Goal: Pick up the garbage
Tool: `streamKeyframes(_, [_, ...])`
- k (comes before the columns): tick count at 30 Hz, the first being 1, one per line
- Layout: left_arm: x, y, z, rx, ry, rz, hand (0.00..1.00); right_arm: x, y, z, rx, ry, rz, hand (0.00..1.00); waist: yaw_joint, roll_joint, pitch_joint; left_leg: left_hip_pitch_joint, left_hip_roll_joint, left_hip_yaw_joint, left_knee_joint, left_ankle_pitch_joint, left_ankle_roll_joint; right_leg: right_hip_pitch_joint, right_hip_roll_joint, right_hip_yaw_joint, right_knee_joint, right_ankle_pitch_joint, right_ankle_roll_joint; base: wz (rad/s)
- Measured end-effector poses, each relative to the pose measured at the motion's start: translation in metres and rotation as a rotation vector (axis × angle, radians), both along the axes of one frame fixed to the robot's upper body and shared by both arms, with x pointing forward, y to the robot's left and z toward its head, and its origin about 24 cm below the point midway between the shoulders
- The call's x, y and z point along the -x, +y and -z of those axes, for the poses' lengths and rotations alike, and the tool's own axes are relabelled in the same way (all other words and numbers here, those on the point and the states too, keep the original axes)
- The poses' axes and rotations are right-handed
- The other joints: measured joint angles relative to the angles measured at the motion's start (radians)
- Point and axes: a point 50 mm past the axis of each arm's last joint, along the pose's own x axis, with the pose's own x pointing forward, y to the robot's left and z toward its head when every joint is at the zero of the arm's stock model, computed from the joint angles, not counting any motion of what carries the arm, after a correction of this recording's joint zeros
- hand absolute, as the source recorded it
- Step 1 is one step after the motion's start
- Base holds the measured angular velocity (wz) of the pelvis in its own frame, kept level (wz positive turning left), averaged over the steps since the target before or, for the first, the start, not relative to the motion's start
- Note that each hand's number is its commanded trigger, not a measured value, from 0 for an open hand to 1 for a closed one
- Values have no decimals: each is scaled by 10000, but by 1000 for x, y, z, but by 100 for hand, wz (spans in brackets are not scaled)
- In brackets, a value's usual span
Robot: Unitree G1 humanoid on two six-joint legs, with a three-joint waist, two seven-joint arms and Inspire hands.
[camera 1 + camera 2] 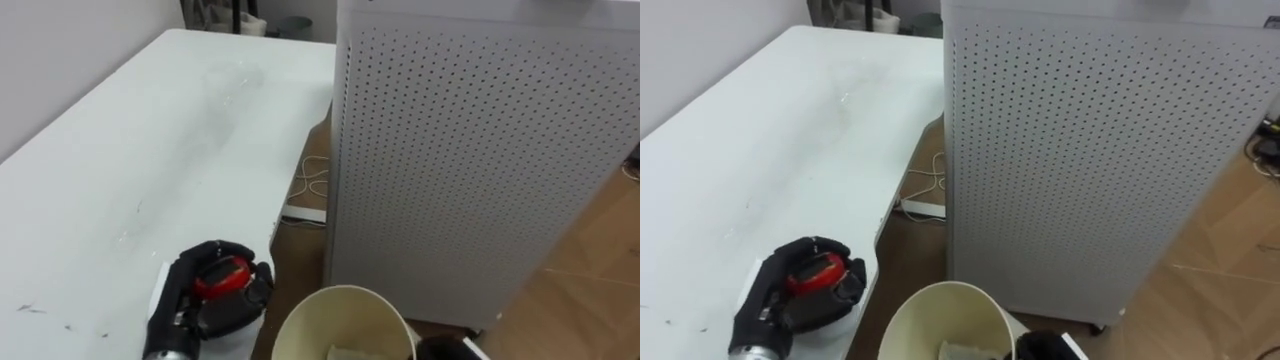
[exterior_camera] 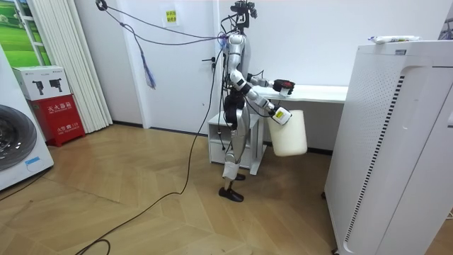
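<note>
Left hand clenched round red garbage at the table's near edge, picked but not yet dropped into the bin just right, carried by the right hand, grip unclear.

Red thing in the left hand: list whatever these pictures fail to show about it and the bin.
- Red thing: left eye view; the left hand curls round it, hiding what it is.
- Bin: both eye views; the lower edge cuts off its inside, so its contents are unreadable.
- Right hand: cut off by the same edge, too small in the room view; its hold is unreadable.
</note>
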Motion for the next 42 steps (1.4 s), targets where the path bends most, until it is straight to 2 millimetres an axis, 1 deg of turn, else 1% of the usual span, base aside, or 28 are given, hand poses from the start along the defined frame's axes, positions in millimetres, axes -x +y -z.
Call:
streamKeyframes(1, [0, -3, -1, 47, -1, 225, 100, -2, 0, -1, -45, -53, 33, 100, -5, -3, 2, -5, 0, 9, -1, 0, 0, -9, -1, 8, 0, 0, 0, -7])
streamKeyframes(3, [-2, -16, -1, 590, 96, 1084, 100, -10, 1, -6, -276, -253, 248, 100, -19, -21, 11, -17, 9, 72, -12, 0, 0, -44, -6, 8, 0, 0, 0, -6])
streamKeyframes(6, [1, -28, 1, 769, 229, 1963, 100, -14, 1, -8, -222, -364, 297, 100, -105, -23, 10, -89, 17, 115, -15, 0, 0, -124, -3, 14, 0, 0, 0, -1])
streamKeyframes(10, [4, -36, 3, 837, 402, 2702, 100, -13, -2, -4, -76, -148, 398, 100, -226, -25, 14, -180, 20, 295, -28, 0, 0, -273, 2, 175, 14, 0, 0, -12])
streamKeyframes(12, [4, -39, 3, 878, 432, 3091, 100, -13, -2, -3, -59, -93, 438, 100, -317, -20, 17, -282, 38, 485, -25, 0, 0, -494, 1, 312, 121, 0, 0, -19])
streamKeyframes(16, [6, -44, 4, 1011, 522, 3519, 100, -12, -3, -1, -17, -26, 496, 100, -484, 7, 29, -462, 42, 629, 15, 0, 1, -736, 10, 508, 173, 6, -8, -14])
streamKeyframes(18, [5, -46, 3, 1011, 485, 3723, 100, -15, -2, -3, -13, -101, 488, 100, -592, 48, 56, -701, 60, 710, 92, 0, 1, -1064, 5, 574, 332, 7, -11, -8])
streamKeyframes(21, [7, -54, 5, 1016, 575, 4167, 100, -18, -1, -5, -16, -195, 531, 100, -747, 139, 107, -800, 62, 726, 90, 1, 3, -1136, 2, 567, 337, 8, -12, -2])
streamKeyframes(25, [6, -66, 9, 1078, 818, 4675, 100, -23, 3, -8, -69, -366, 606, 100, -859, 172, 126, -1024, 68, 782, 111, 30, 45, -1457, 3, 726, 483, 8, -14, -3])
streamKeyframes(27, [6, -75, 13, 1044, 1070, 4967, 100, -23, 7, -7, -162, -367, 660, 100, -875, 200, 133, -1020, 70, 907, 112, 29, 45, -1506, 7, 827, 493, 9, -15, -17])
streamKeyframes(30, [3, -81, 15, 1095, 1163, 5098, 100, -23, 13, -7, -271, -358, 627, 100, -1065, 232, 135, -1013, 69, 957, 110, 29, 45, -1519, 4, 844, 493, 9, -15, -5])
streamKeyframes(37, [-3, -87, 10, 1077, 950, 5206, 100, -23, 17, -6, -402, -354, 658, 100, -1133, 266, 143, -1014, 79, 1011, 106, 30, 45, -1556, 11, 932, 508, 9, -15, -1])
streamKeyframes(42, [-10, -88, 4, 1001, 719, 5037, 100, -23, 24, -5, -604, -357, 630, 100, -1168, 282, 151, -1079, 83, 1027, 104, 29, 45, -1679, -5, 866, 624, 9, -15, 0])
